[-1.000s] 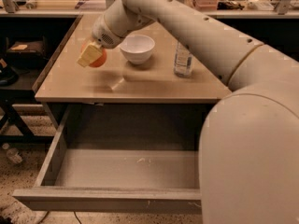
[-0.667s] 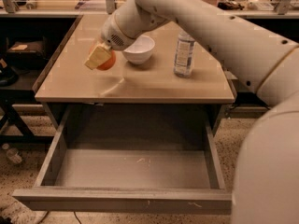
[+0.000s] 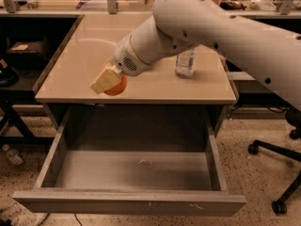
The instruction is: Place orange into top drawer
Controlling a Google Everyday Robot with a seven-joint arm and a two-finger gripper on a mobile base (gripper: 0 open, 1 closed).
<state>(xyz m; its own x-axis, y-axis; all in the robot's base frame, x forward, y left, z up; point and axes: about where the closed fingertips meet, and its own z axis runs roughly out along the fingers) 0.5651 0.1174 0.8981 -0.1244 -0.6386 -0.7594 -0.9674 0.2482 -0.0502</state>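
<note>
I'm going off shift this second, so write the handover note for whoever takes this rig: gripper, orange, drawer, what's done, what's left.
Gripper: shut on the orange, over the front edge of the table, left of centre.
Top drawer: pulled open below the table, with no orange in it.
Done: orange grasped, drawer open.
Left: carry the orange forward past the table edge, lower it into the drawer, release.
Note: a clear bottle stands on the table just beyond the arm.

Claw [image 3: 106, 81] at table [image 3: 160, 86] front hides orange's [image 3: 121, 87] upper-L part.
</note>
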